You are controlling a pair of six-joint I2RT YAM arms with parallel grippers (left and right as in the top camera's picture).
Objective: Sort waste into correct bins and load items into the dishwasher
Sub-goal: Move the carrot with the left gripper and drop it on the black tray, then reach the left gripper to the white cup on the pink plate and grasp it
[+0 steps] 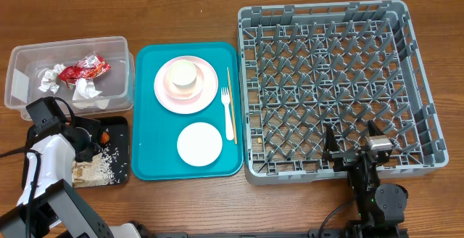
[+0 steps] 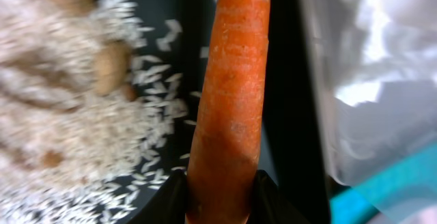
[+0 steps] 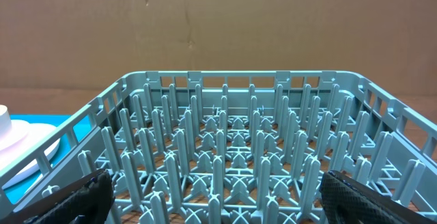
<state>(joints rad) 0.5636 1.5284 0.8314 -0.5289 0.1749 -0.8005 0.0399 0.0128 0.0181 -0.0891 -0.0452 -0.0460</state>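
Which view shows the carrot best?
Left wrist: the carrot spans the frame top to bottom, gripped in the left claw over the black tray with rice. Overhead shows just a small orange speck by that claw. Right wrist shows none of it.

Wooden table (image 1: 217, 202) and cardboard backdrop (image 3: 218, 26) suggest a lab.

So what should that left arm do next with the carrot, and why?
Probably open the left gripper and let the carrot drop. The fingers pinch it by one end, and it hangs over the black tray, right beside the rice and food scraps, so it seems to be where it belongs.
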